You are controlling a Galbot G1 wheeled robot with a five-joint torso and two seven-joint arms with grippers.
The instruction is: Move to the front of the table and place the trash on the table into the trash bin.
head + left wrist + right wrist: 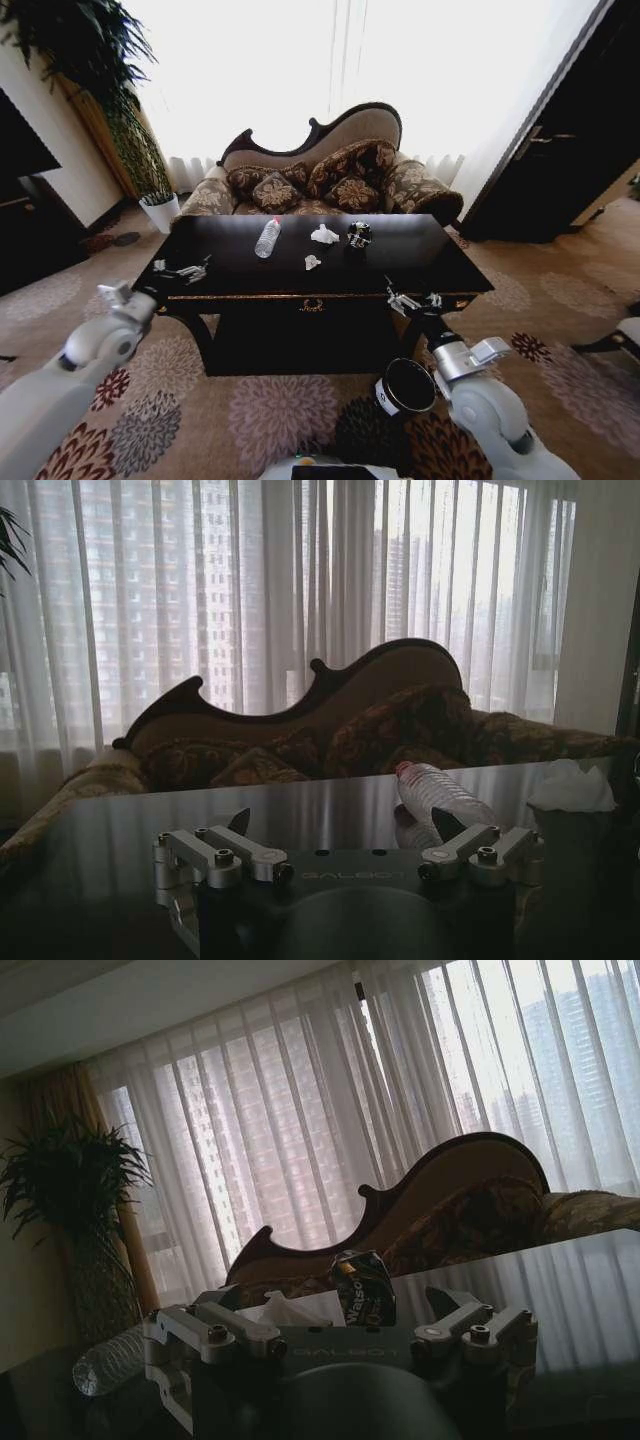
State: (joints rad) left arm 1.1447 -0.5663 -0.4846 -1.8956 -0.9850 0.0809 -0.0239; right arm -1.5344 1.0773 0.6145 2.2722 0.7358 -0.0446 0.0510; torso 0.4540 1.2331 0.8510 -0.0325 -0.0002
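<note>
I have the worktop (400, 262) square ahead of me, its gold-trimmed front edge running across the head view with the emblem at centre. My left claw (183, 270) sits over the left front corner, fingers spread and holding nothing; the left wrist view confirms the gap between the two fingertips (238, 821) with bare dark surface beyond. My right claw (410, 300) hovers at the front edge near the right corner, also spread wide and empty.

On the worktop, a clear plastic bottle (268, 238) lies on its side left of centre. A white crumpled tissue (324, 235) sits near the middle, a smaller white scrap (312, 262) lies closer to me, and a crushed dark drink can (359, 235) stands just right of the tissue. All four are apart from one another and well back from the front edge, with open surface on both flanks.

The trash bin (406, 387) stands on the carpet below the front right corner, close beside my right forearm, opening up.

Behind the worktop the sofa (320, 180) closes off the far side. In the right wrist view the can's lettering (352, 1308) is only partly readable, and the bottle (110, 1362) is cut off by the claw body.
</note>
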